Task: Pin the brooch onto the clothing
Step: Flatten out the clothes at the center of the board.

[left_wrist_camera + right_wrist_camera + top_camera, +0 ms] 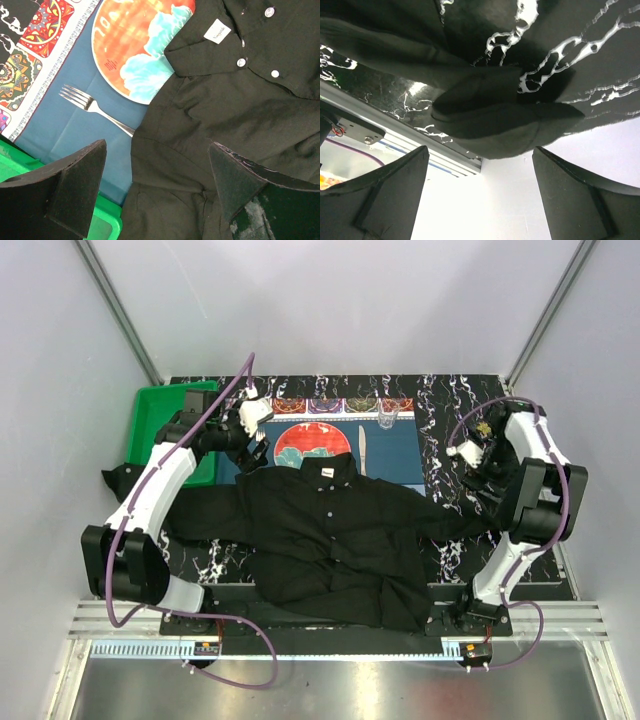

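Locating the brooch (pixel 484 428) comes first. It seems to be the tiny golden speck just beside the right arm's wrist, at the far right of the worktop (pixel 450 400), though it is too small to be sure of. Neither wrist view shows it.

The black shirt (pixel 330 530) lies spread front-up across the middle of the worktop, with its collar overlapping the near edge of the blue placemat (pixel 400 450). The right tool (pixel 480 155) stands wide with nothing between its pads and hangs over the sleeve cuff (pixel 490 120) near the worktop's edge. The left tool (pixel 157 160) is equally wide and empty, and hovers over the shirt's shoulder, just beside the collar.

The step in hand is probably fetching the brooch. The right tool is nearest, and it would do well to:
- turn toward the speck;
- pinch it by the ornament's edges;
- leave the pin side free.

The left tool could then press the chest fabric flat and taut, so the pin catches a single layer and stays away from the buttons.

Counted:
- one brooch
- one shirt
- two tools
- one placemat
- one fork (pixel 95 107)
- one knife (pixel 363 450)
- one glass (pixel 388 418)
- one green tray (pixel 160 415)
- three white buttons (pixel 241 62) that show clearly in the left wrist view
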Available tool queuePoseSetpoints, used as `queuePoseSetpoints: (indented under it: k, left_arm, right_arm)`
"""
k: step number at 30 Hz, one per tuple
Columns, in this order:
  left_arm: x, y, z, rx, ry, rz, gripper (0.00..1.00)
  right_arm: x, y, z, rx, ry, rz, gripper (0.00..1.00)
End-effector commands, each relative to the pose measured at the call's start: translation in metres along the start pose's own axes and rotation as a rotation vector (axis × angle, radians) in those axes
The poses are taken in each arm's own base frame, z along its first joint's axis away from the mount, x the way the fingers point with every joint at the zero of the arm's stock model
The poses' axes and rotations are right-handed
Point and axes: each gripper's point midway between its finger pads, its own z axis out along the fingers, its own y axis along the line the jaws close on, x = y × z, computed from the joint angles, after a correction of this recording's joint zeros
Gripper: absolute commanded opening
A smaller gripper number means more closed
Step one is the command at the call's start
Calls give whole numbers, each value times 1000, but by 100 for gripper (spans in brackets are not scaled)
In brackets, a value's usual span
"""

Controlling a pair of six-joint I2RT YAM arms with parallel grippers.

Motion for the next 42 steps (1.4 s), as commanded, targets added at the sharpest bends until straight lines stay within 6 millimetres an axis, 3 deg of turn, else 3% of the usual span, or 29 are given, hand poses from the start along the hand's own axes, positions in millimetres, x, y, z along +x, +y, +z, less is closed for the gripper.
queuePoseSetpoints:
  k: [1,7,10,12,14,19,22,25,26,27,29,30,31,33,34,35,36,37,38,39,42]
  left_arm:
    - [-7,-1,3,24,-39,3,88]
    - [0,-3,2,17,-24,14,88]
    - [7,-2,5,14,-4,9,88]
    - [10,0,7,9,7,1,88]
    - [12,1,9,13,10,-13,88]
    - [14,6,12,11,8,-43,87]
    - [18,10,10,0,13,-65,87]
    - [27,18,9,-19,29,-100,87]
    - [30,23,7,-30,31,-118,87]
    - [33,26,7,-34,35,-136,87]
    - [40,37,4,-49,36,-187,86]
    - [42,40,3,-52,36,-202,86]
    - [45,41,4,-48,40,-222,86]
    - [52,50,0,-60,37,-251,86]
    - [54,50,1,-59,39,-251,86]
    - [56,51,0,-59,40,-253,86]
    - [56,51,1,-53,40,-251,86]
    - [57,50,2,-48,40,-243,86]
    - [57,49,2,-48,39,-241,86]
    - [56,48,-1,-51,38,-235,86]
    - [54,47,-8,-75,35,-198,86]
  right_arm:
    - [-10,16,-7,-4,73,-69,89]
    - [-22,25,6,-32,114,-124,86]
    - [-11,44,6,-72,156,-159,81]
    - [10,54,5,-75,220,-200,76]
    - [26,57,11,-50,269,-235,66]
    - [38,44,-12,90,259,-261,0]
    - [17,7,-45,288,139,-240,0]
    - [-18,-42,-107,585,-74,-216,0]
    - [-31,-49,-126,645,-170,-230,0]
    - [-27,-54,-149,734,-221,-230,0]
    - [-29,-56,-158,794,-313,-281,0]
    - [-2,-57,-172,875,-302,-289,0]
    - [10,-57,-152,877,-276,-308,0]
    - [29,-50,-150,934,-301,-400,0]
    - [52,-53,-119,906,-259,-371,0]
    - [64,-53,-107,891,-208,-370,21]
    - [70,-52,-93,860,-177,-381,60]
    - [78,-48,-70,809,-146,-373,91]
    - [89,-49,-59,780,-80,-357,99]
    - [92,-50,-46,736,-62,-336,100]
    - [101,-52,-40,662,-55,-270,100]
